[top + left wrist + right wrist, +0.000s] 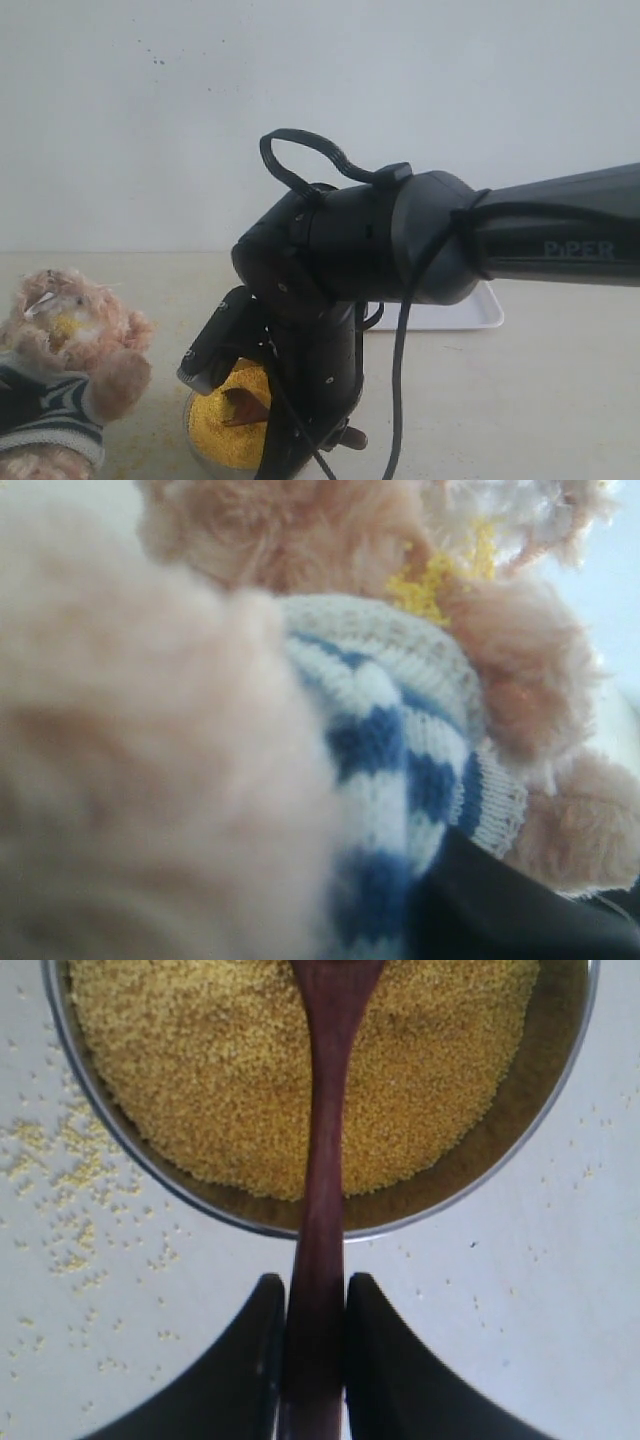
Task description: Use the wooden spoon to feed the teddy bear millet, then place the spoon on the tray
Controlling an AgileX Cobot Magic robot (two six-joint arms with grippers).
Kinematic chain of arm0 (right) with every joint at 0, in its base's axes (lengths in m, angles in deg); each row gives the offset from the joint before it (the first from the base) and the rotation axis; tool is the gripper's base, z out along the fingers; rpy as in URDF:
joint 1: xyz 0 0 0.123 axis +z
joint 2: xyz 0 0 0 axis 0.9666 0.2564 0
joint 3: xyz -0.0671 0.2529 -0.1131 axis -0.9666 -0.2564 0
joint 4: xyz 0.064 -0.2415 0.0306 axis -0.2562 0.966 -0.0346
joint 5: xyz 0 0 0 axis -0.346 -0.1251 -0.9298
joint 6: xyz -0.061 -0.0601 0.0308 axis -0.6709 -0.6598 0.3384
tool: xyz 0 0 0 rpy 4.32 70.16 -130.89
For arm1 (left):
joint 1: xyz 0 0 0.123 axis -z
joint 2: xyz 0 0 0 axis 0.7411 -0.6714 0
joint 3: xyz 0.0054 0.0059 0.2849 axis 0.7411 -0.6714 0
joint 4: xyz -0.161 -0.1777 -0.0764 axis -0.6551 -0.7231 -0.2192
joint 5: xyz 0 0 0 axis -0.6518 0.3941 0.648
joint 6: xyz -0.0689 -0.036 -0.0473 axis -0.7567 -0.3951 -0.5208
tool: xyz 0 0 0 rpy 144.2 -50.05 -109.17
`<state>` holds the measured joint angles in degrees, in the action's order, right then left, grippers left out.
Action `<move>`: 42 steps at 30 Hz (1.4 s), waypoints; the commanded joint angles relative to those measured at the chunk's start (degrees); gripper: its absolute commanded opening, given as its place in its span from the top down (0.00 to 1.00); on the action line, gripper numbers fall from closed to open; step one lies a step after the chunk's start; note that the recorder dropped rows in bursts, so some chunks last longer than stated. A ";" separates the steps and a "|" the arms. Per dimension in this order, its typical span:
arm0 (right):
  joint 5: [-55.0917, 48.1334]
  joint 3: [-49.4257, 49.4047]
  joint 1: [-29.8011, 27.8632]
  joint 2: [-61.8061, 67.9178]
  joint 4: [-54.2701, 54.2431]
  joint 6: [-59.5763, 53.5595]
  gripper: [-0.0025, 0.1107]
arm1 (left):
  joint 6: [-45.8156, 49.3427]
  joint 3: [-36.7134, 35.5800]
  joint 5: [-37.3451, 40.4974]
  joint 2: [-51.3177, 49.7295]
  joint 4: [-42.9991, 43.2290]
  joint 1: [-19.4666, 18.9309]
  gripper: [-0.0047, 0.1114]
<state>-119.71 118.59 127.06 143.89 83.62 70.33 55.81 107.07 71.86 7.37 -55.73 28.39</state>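
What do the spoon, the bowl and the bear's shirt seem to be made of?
The wooden spoon: dark reddish-brown wood, smooth with slight sheen. The bowl: probably metal, from its thin shiny rim. The shirt on the teddy bear: knitted yarn, navy and white, stitches and ribbed cuff visible; the fibre is unclear.

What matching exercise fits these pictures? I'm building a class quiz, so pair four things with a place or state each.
Things:
1. wooden spoon
2. millet
3. teddy bear
4. tray

Places or states:
A. yellow grains stuck on its muzzle
B. fills the metal bowl
C. white, partly hidden beyond that bowl
D. clamped by its handle in the right gripper

Pairs: 1-D, 2-B, 3-A, 4-C
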 commanded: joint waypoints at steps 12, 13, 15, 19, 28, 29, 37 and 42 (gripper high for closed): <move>-11.75 0.27 0.01 -5.17 2.57 2.60 0.98 | 0.47 -0.11 1.07 0.07 -0.69 0.02 0.93; -11.75 0.27 0.01 -5.17 2.58 2.98 0.98 | 0.47 -0.11 1.07 0.07 -0.69 0.02 0.93; -11.75 0.27 0.01 -5.17 1.86 2.98 0.98 | 0.47 -0.11 1.07 0.07 -0.59 0.02 0.93; -11.75 0.27 0.01 -5.72 0.47 5.37 0.98 | 0.71 -0.11 1.07 0.07 0.88 0.02 0.93; -11.75 0.27 0.01 -6.05 0.71 5.78 0.98 | 0.71 -0.11 0.87 0.07 0.80 0.02 0.93; -11.75 0.27 0.01 -6.24 0.39 6.00 0.98 | 0.71 -0.11 0.79 0.07 0.80 0.02 0.93; -11.75 0.27 0.58 -6.97 -2.43 7.25 0.98 | 0.85 -0.11 0.66 0.07 0.44 0.02 0.93; -11.75 0.27 0.65 -6.95 -3.90 7.03 0.98 | 1.57 -0.11 0.55 0.07 1.30 0.12 0.93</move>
<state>-131.17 118.59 127.63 137.81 80.37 77.29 56.87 107.07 71.86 7.37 -54.11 28.39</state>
